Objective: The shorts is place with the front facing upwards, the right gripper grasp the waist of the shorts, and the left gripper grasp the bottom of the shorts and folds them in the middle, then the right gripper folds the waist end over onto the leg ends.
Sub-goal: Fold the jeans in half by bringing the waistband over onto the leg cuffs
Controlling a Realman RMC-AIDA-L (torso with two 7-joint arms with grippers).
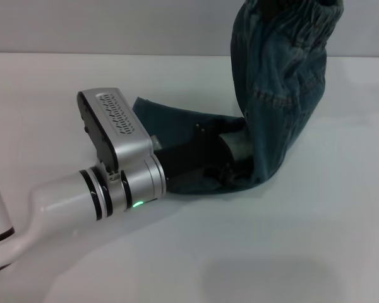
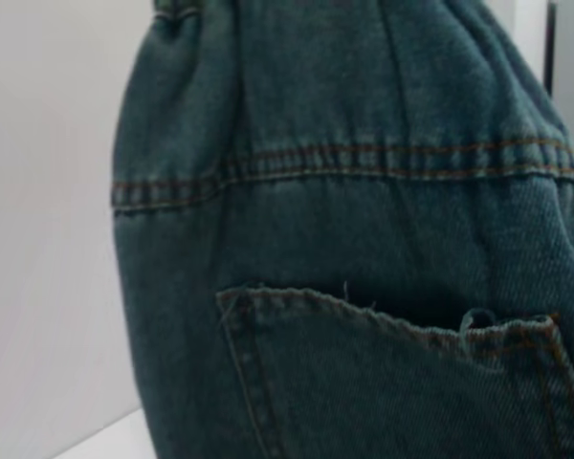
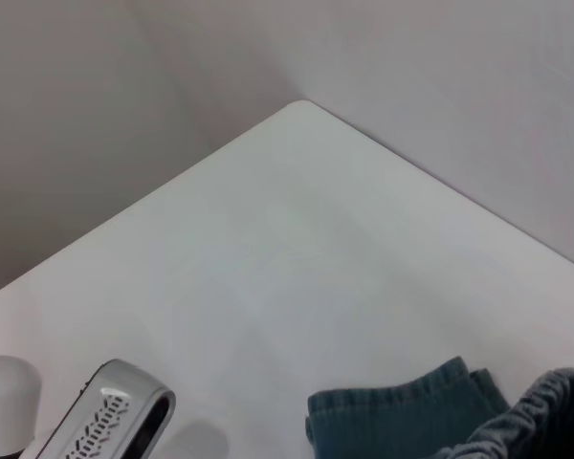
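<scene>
Shorts [image 1: 275, 107] hang waist-up over the table [image 1: 316, 252], lengthwise fold apparently done; you can't tell either pincer's state, left gripper [image 1: 208, 154] buried in denim, waist-over-hems fold remaining

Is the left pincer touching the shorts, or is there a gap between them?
Touching. In the head view the left pincer is raised above the table, and the denim of the shorts drapes over and around its black end, with no gap.
</scene>
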